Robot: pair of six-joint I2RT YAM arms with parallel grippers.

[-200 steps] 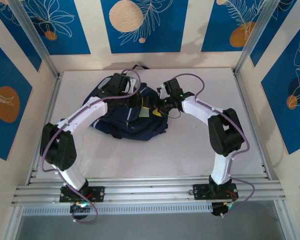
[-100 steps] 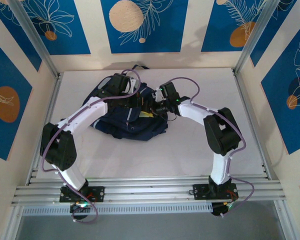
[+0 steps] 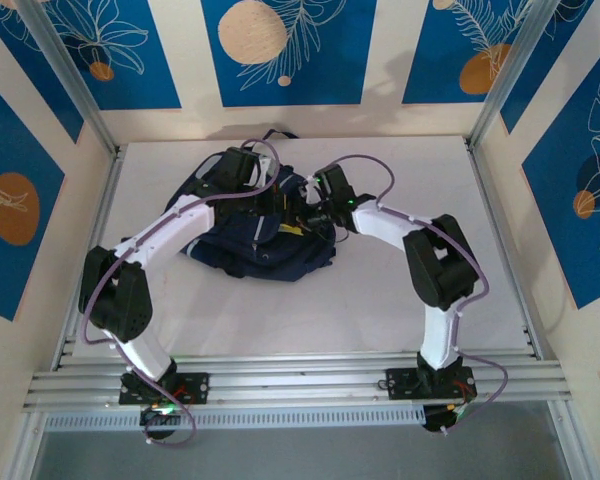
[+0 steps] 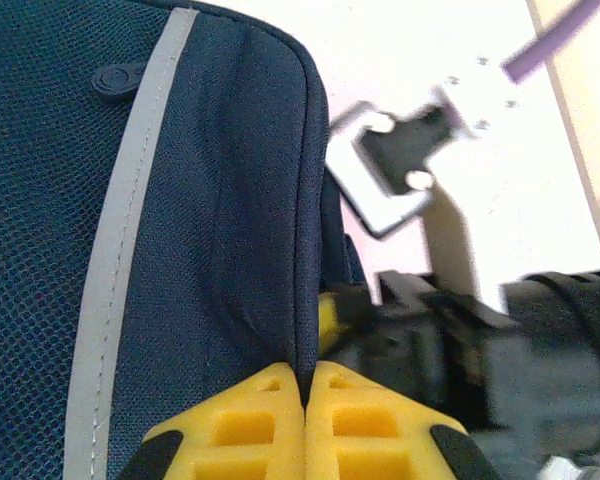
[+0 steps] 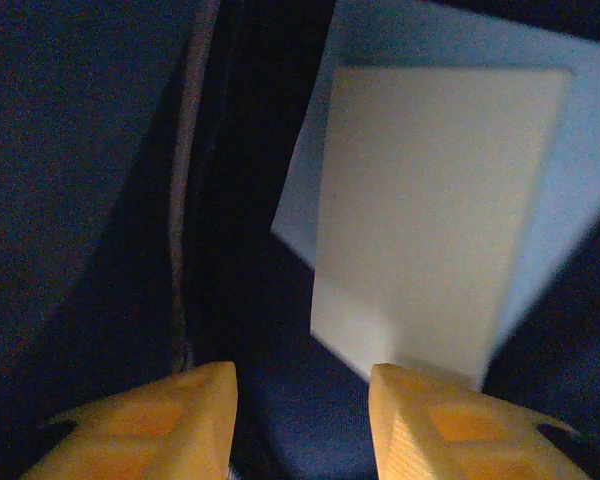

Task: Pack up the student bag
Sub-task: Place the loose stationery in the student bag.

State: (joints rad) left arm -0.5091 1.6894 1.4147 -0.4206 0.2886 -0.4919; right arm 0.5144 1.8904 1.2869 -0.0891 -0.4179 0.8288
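though left fingers (image 4: 250,420) tight on student bag (image 3: 270,255) edge, open table (image 3: 380,310) around

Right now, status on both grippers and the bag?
Left gripper shut on student bag edge. Right gripper open at bag's opening. Pale flat block just ahead of its fingers.

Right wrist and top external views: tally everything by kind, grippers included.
Dark navy striped fabric student bag: 1
Pale cream flat rectangular block: 1
Light blue flat sheet behind the block: 1
Yellow-fingered grippers (left gripper, right gripper): 2
Total: 5
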